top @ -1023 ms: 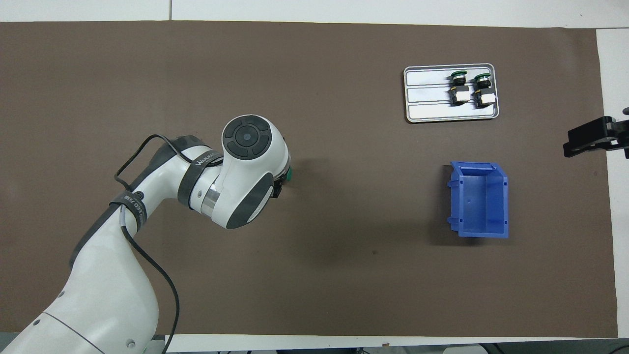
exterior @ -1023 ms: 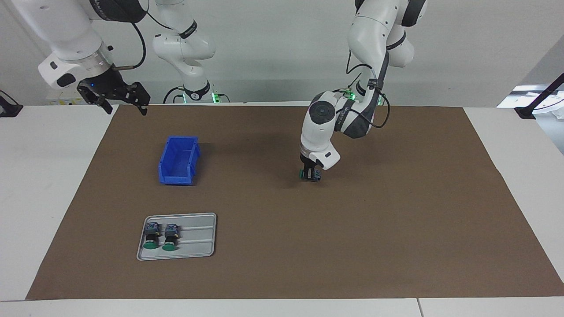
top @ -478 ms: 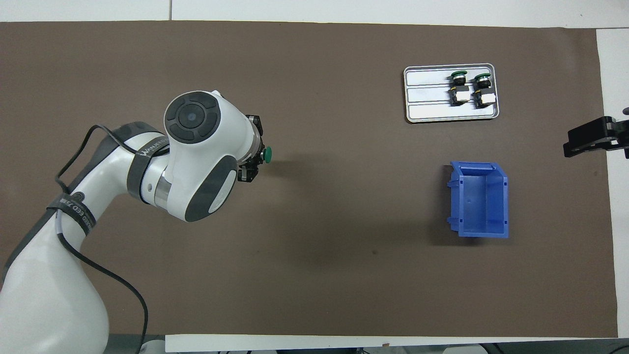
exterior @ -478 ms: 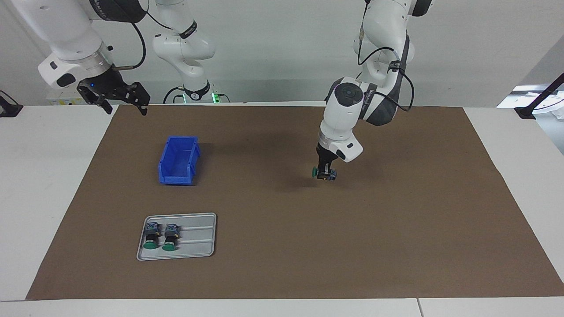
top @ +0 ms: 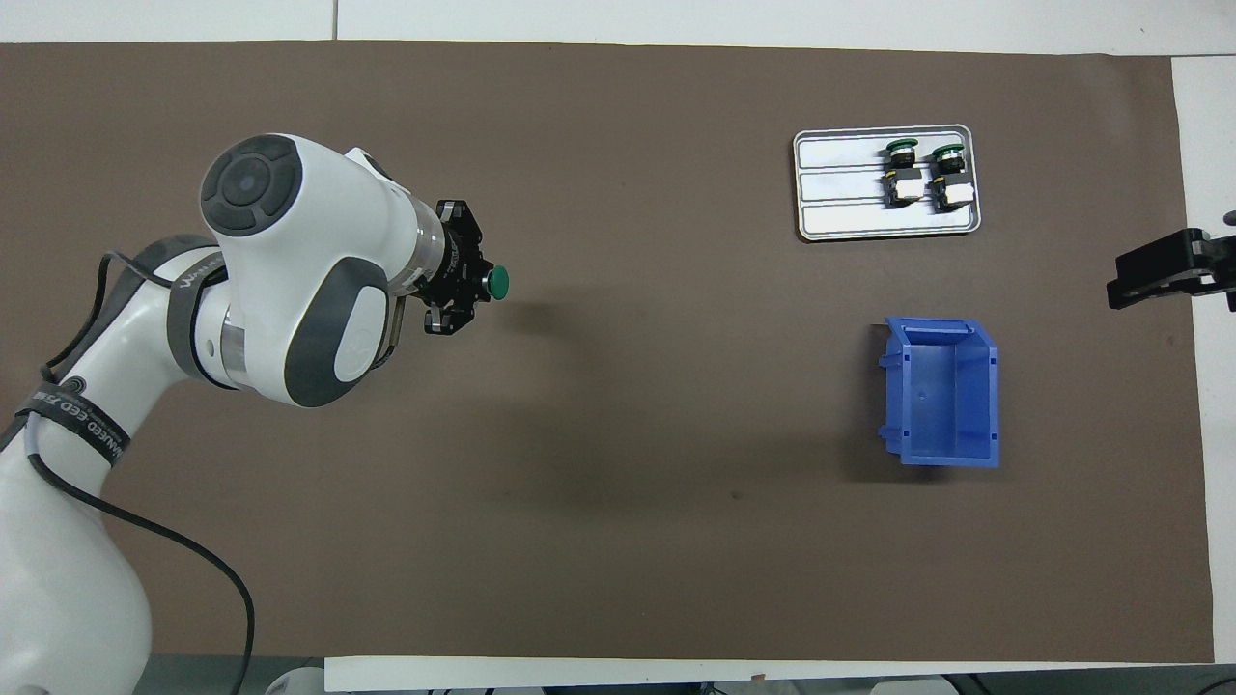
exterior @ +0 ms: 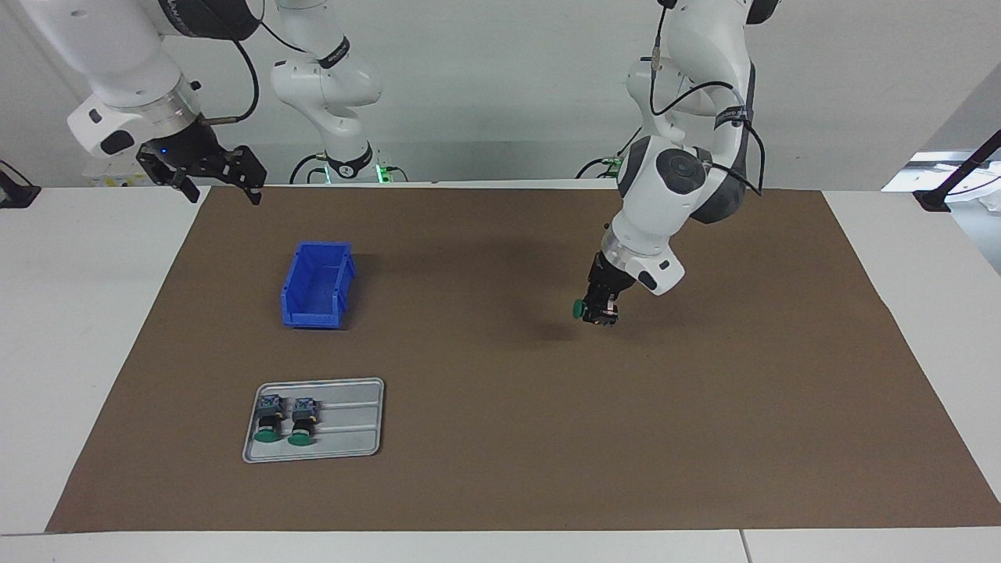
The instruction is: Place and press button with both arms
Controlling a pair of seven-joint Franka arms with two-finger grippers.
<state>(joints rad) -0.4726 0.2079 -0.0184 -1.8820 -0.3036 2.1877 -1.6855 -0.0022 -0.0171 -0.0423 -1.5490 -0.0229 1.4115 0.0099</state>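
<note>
The left hand (exterior: 597, 310) is clamped on the button (exterior: 579, 310), tilted above the mid-table mat (exterior: 500, 485); a loose grip could drop it. The right hand (exterior: 205, 173) waits, spread, over the mat's edge.

The left gripper (top: 473, 280) clasps a green-capped push-button switch (top: 497, 281) above brown table paper (top: 618, 483); two matching switches (top: 922, 174) lie in a grey metal tray (top: 840, 183) beside a blue plastic bin (top: 941, 391).
</note>
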